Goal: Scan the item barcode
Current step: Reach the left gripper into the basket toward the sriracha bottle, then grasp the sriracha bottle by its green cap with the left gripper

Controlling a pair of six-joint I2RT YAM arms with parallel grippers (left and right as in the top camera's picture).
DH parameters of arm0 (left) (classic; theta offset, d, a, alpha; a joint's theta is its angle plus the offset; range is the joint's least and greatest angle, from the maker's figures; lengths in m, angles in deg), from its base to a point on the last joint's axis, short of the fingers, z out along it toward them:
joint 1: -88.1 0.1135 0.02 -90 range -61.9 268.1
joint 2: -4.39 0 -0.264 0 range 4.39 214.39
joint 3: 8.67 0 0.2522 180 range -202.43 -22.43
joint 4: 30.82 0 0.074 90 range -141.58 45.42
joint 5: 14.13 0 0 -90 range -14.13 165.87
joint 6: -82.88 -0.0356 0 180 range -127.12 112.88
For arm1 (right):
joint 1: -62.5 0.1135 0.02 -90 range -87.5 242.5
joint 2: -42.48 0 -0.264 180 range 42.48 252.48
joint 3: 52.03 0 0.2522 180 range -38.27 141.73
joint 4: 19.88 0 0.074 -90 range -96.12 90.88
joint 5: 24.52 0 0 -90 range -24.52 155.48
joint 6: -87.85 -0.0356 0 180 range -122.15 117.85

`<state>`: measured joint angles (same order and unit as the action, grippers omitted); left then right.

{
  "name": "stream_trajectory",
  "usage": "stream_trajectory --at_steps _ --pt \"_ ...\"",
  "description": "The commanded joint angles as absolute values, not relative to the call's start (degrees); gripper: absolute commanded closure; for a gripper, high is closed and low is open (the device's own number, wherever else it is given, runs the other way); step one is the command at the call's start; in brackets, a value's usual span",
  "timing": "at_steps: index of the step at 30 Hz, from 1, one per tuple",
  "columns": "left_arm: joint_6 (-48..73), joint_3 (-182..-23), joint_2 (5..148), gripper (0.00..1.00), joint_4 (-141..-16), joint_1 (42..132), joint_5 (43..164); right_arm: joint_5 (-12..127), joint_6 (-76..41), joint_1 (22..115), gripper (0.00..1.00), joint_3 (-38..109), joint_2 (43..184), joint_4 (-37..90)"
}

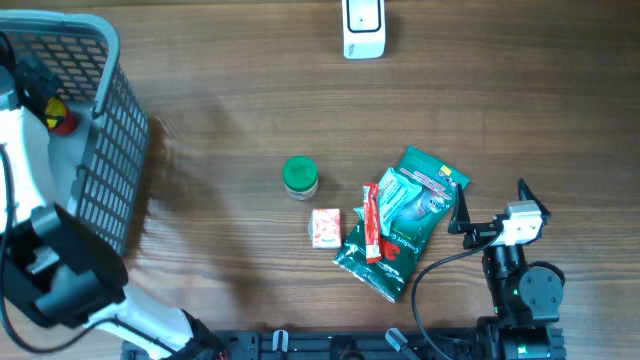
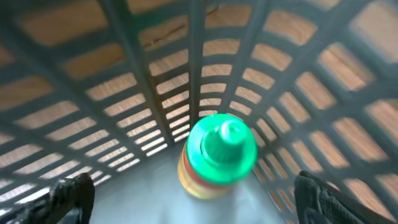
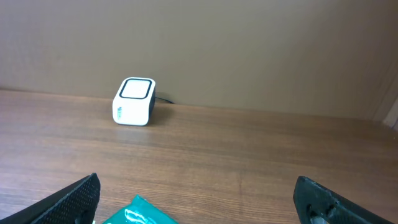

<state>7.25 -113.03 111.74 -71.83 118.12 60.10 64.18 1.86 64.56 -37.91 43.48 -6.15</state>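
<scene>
the left gripper (image 2: 199, 208) is seen inside the grey basket (image 1: 110, 130) at the upper left of the overhead frame. its fingers are spread wide to both lower corners of the wrist view and nothing is gripped. the green-capped bottle (image 2: 217, 155) is found standing free between them on the basket floor, so it is judged to be finished with. the right gripper (image 3: 199, 208), lower right, is held fully open and empty, aimed toward the white scanner (image 1: 363, 28) at top centre. the green pouch (image 1: 405, 215), red sachet (image 1: 371, 225), small box (image 1: 326, 228) and green-lidded jar (image 1: 300, 176) are found mid-table within reach, probably awaiting scanning.
</scene>
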Motion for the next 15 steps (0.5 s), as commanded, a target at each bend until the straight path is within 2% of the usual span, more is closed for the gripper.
stream_trajectory --at_steps 1,4,7,9,15 --pt "6.1 -113.0 115.9 0.19 -69.0 118.5 59.8 63.9 2.3 64.7 0.0 -38.0 43.1 -6.3" --pt "6.1 -113.0 117.6 0.22 -66.9 118.5 60.0 63.9 2.3 64.7 0.0 -38.0 43.1 -6.3" --pt "6.1 -113.0 118.3 0.41 -63.8 118.5 60.0 63.9 2.3 64.7 0.0 -38.0 43.1 -6.3" --pt "6.1 -113.0 118.3 0.49 -61.9 118.5 60.0 63.9 2.3 64.7 0.0 -38.0 43.1 -6.3" --pt "6.1 -113.0 119.3 0.55 -59.1 118.6 60.0 63.9 2.3 64.7 0.0 -38.0 43.1 -6.3"
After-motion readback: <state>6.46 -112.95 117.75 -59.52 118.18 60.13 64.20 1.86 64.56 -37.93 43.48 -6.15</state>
